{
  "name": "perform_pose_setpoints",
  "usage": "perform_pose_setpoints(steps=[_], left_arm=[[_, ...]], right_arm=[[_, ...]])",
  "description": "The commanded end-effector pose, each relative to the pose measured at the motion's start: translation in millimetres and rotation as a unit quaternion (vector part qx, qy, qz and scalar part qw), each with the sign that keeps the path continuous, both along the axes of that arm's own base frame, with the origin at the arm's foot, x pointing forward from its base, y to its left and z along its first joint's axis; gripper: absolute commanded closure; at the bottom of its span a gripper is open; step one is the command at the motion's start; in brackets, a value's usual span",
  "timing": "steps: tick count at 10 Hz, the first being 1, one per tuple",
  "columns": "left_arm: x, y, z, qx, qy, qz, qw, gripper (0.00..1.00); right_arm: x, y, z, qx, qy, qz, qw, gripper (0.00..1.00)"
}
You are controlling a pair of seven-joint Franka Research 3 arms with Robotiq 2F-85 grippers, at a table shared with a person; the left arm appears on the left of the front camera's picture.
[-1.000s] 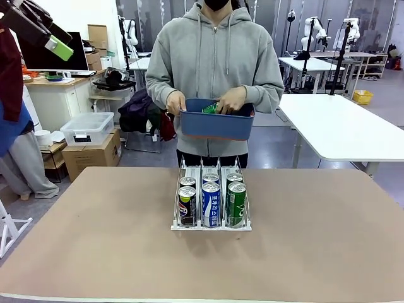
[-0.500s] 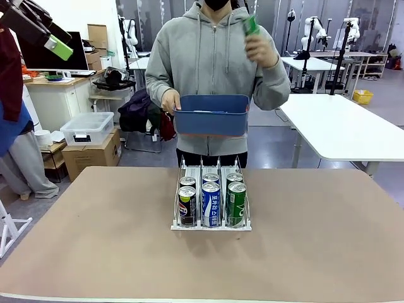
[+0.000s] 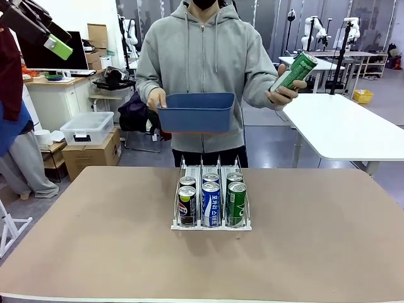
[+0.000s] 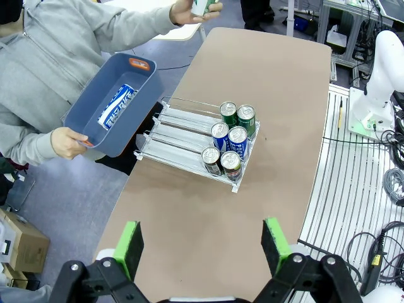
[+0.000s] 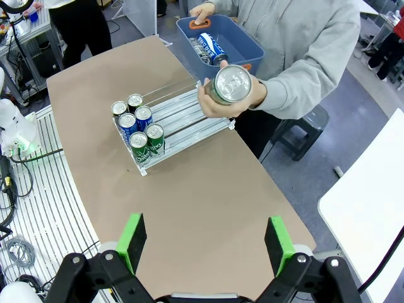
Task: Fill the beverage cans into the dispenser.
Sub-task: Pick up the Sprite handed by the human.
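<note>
1. Low clear three-lane rack dispenser with wire dividers and a white front lip (image 3: 211, 226) sits mid-table on the brown tabletop (image 3: 82, 240), lip toward the robot side.
2. Six slim cans stand upright in it, two per lane, packed at the lip end. Front row: black Pepsi can (image 3: 187, 206), blue-and-white Pocari can (image 3: 211, 204), green can (image 3: 236, 204). Behind each one, touching or nearly so, stands a second can of the same colour.
3. A person in a grey hoodie stands at the far edge and holds a blue plastic bin (image 3: 197, 117) by one end with one hand (image 3: 156, 99). The bin is in the air behind the dispenser.
4. Inside the bin a blue-and-white can (image 4: 117, 106) lies on its side. The right wrist view shows a second can beside it; I cannot tell its colour.
5. The person's other hand (image 3: 284, 91) is out to the side, gripping a tilted green slim can (image 3: 295, 69), well apart from the dispenser and off to the side of the bin.
6. Left gripper (image 4: 202, 247): fingers spread wide, nothing between the pads, high above the table on the robot side.
7. Right gripper (image 5: 206, 243): same, fingers spread wide, empty, high above the table.
</note>
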State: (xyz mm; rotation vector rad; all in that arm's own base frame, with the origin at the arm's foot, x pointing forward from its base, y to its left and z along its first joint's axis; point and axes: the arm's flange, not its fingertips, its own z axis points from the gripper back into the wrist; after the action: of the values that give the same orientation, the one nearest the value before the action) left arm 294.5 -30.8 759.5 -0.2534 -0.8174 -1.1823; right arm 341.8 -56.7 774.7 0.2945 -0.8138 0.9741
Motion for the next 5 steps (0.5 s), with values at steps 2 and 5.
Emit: perform_pose_setpoints(steps=[2, 5], left_arm=[[-0.5, 0.0, 0.2, 0.000, 0.000, 0.000, 1.000, 0.00], [-0.5, 0.0, 0.2, 0.000, 0.000, 0.000, 1.000, 0.00]], right_arm=[[0.3, 0.4, -0.5, -0.002, 0.000, 0.000, 1.000, 0.00], [0.3, 0.4, -0.5, -0.002, 0.000, 0.000, 1.000, 0.00]])
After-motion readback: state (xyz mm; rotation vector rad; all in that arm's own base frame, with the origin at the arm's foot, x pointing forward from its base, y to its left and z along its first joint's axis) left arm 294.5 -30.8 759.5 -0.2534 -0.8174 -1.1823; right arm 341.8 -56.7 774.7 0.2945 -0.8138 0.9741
